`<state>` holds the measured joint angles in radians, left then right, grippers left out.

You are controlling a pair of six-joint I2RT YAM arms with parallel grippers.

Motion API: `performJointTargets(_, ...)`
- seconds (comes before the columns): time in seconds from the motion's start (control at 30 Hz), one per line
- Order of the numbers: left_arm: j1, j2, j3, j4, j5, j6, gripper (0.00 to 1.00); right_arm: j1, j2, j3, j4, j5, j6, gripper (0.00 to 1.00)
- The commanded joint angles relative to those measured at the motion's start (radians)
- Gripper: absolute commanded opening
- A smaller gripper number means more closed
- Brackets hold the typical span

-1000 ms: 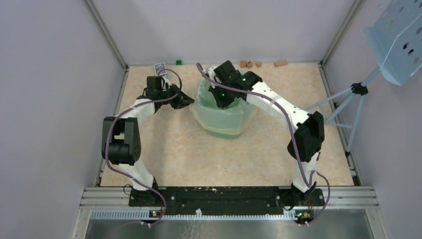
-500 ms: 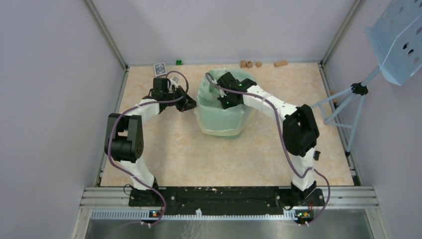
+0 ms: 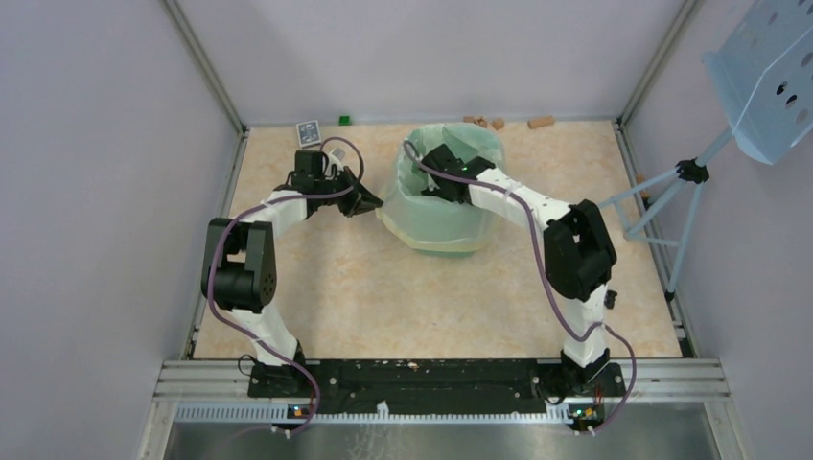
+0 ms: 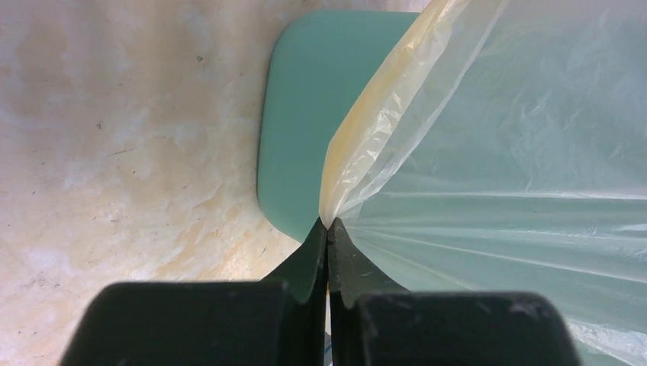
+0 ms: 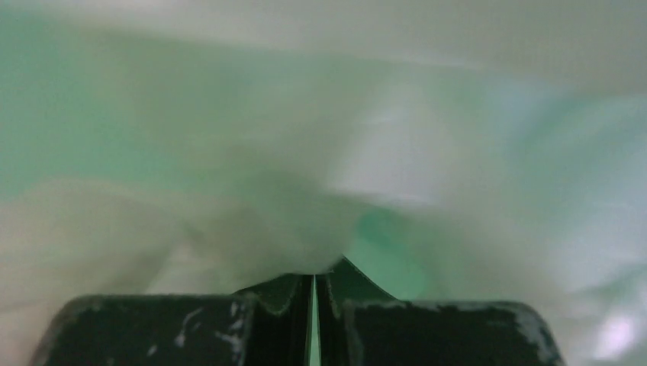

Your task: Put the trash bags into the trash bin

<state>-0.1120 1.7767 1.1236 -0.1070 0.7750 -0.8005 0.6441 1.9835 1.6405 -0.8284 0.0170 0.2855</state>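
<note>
Counting for you: one trash bag [image 4: 496,152] draped over one trash bin [image 4: 294,114]; your left gripper [image 4: 328,226] pinches its rim; your right gripper [image 5: 313,277] sits inside, fingers together, view blurred.

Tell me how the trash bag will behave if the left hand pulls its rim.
Likely floppy: the trash bag fans into creases where the left hand pinches it. Probably light and thin: the trash bin shows through. Might tear.
</note>
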Motion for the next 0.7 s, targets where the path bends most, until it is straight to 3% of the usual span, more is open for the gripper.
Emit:
performJointTargets(0.0, 0.003, 0.013, 0.02, 0.006, 0.014, 0.023, 0.0, 0.075, 0.008, 0.07, 0.02, -0.09, -0.058, 0.0)
performJointTargets(0.13, 0.002, 0.013, 0.013, 0.009, 0.017, 0.023, 0.0, 0.059, 0.023, 0.079, -0.013, -0.026, -0.048, 0.0)
performJointTargets(0.37, 0.002, 0.006, 0.004, 0.004, 0.01, 0.036, 0.0, -0.064, -0.018, -0.009, 0.059, -0.072, 0.048, 0.0)
performJointTargets(0.6, 0.002, 0.014, 0.022, -0.005, 0.008, 0.044, 0.06, -0.05, 0.092, -0.001, 0.003, -0.101, 0.033, 0.0)
performJointTargets(0.67, 0.002, 0.015, 0.031, -0.012, 0.003, 0.048, 0.12, -0.049, 0.105, -0.003, 0.004, -0.096, 0.026, 0.0)
